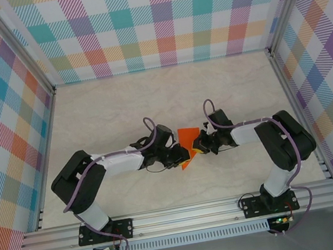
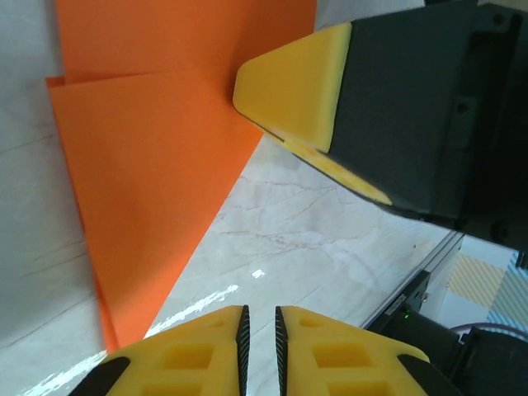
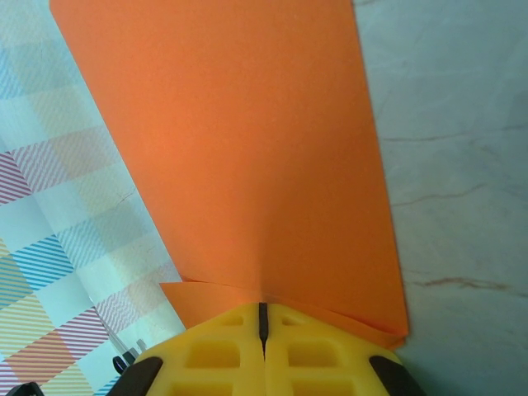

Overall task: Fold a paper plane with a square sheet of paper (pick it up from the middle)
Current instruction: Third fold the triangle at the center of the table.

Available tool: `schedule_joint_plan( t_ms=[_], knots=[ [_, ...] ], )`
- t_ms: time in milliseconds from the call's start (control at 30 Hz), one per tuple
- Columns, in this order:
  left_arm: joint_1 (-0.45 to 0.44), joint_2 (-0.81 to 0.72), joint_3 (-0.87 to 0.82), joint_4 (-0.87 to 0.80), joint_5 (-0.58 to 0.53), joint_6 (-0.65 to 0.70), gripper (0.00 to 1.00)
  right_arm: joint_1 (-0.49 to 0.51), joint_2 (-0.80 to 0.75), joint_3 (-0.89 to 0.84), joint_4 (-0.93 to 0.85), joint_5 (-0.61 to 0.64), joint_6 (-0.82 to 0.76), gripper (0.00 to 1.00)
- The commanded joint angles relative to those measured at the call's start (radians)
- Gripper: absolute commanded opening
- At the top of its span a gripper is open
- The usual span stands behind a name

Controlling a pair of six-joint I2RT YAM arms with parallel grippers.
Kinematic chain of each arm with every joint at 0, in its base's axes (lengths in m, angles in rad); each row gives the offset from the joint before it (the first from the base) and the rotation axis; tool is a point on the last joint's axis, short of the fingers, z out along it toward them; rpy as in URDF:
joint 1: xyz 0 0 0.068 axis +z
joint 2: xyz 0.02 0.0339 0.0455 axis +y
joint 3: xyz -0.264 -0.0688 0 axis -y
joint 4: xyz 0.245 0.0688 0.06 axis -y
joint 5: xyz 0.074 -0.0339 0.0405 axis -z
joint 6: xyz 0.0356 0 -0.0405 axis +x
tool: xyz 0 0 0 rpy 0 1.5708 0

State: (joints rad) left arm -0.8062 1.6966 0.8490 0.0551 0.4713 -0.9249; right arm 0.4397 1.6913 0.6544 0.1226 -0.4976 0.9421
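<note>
Btm centre: left hand [image 2: 261,330], yellow fingers w/ black ribbed pads, a thin slit apart, nothing btwn them, hanging over the desk [image 2: 313,247], pale marble w/ glare streaks. Upper left: orange paper [image 2: 148,190], folded, at least two layers. One straight edge runs across near the top, and a long slanted edge drops to a point at btm left, beside the left finger. Top right: right hand [image 2: 285,124], black body w/ yellow tips, fingers closed together at the paper's right edge, top finger overlapping the sheet. Btm right corner: metal rail [image 2: 412,289] w/ a small green light, and a bit of plaid wall [image 2: 495,289] past it.
</note>
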Motion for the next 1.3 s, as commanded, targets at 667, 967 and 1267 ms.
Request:
schedule_joint_plan(
  t_ms=[667,967,1267],
  knots=[
    [0.025,0.013,-0.149,-0.055,0.029,-0.026,0.2,0.005,0.02,-0.025,-0.119,0.091,-0.016,0.07],
    [0.03,-0.054,-0.089,-0.185,0.045,0.058,0.21,0.005,0.012,-0.025,-0.126,0.094,-0.015,0.07],
    [0.033,-0.069,0.038,-0.151,-0.002,0.077,0.22,0.004,0.008,-0.017,-0.118,0.085,-0.009,0.08]
  ],
)
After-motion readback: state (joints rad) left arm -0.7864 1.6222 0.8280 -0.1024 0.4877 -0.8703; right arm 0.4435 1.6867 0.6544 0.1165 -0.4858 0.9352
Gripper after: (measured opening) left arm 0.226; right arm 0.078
